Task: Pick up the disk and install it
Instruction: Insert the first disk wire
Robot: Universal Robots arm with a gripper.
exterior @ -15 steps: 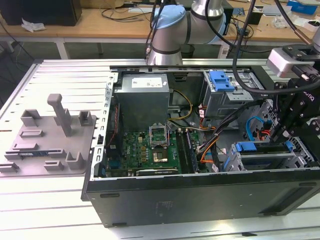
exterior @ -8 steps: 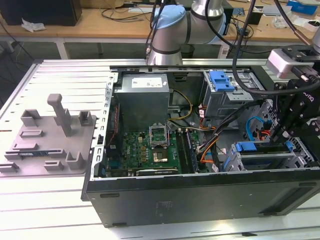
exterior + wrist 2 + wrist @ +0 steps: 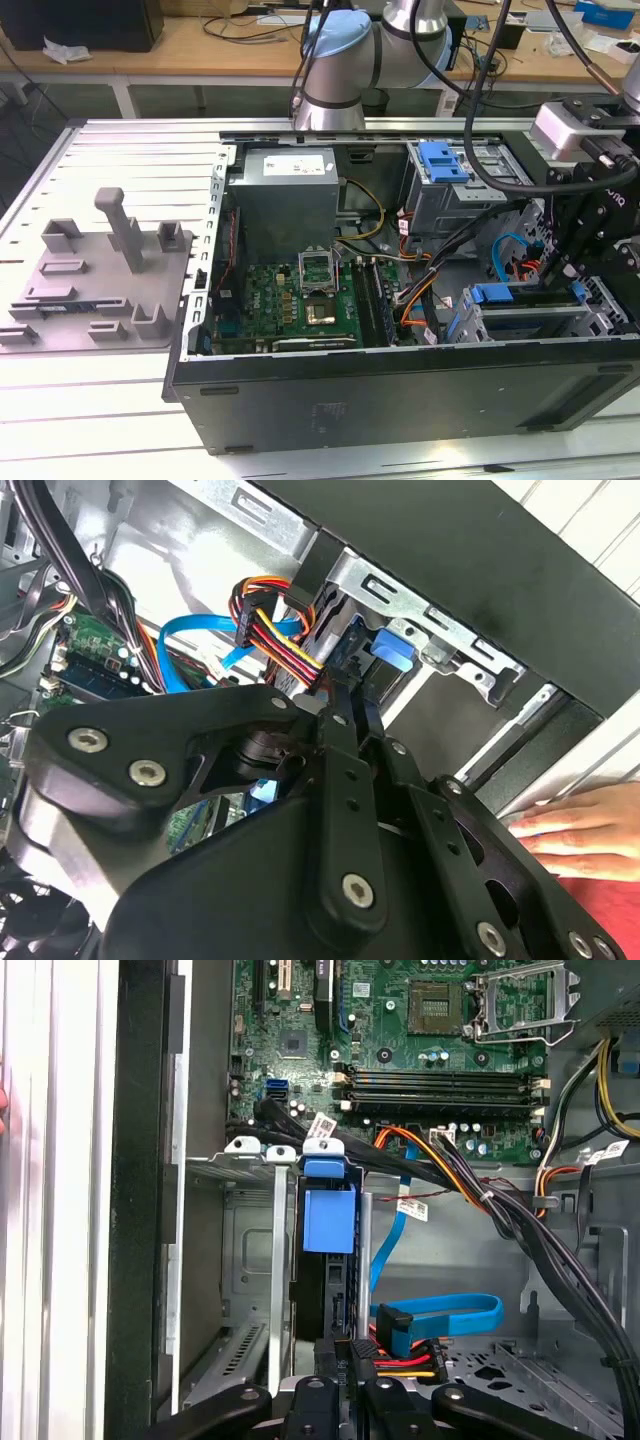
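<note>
Case: an open black computer case is laid on its side on a slatted table, with the motherboard exposed.
Gripper: it is lowered into the case at the exterior view's right, above the lower drive cage; its black linkages are seen in both wrist views.
Jaws: they are drawn close together at the rear edge of the disk; whether that edge is pinched cannot be told.
Disk: it is stood on edge in a slot of the cage, its blue carrier tab turned towards the motherboard; the blue rail is seen in the exterior view.
Cables: a red, yellow and black power bundle and a blue data cable are found just beside the disk's rear, near the fingertips.
Upper cage: a blue bracket is fixed on top of it.
Fixture: a grey fixture with upright posts is set on the table, right beside the case.
Hand: a person's hand is rested at the table's edge in the second wrist view.
</note>
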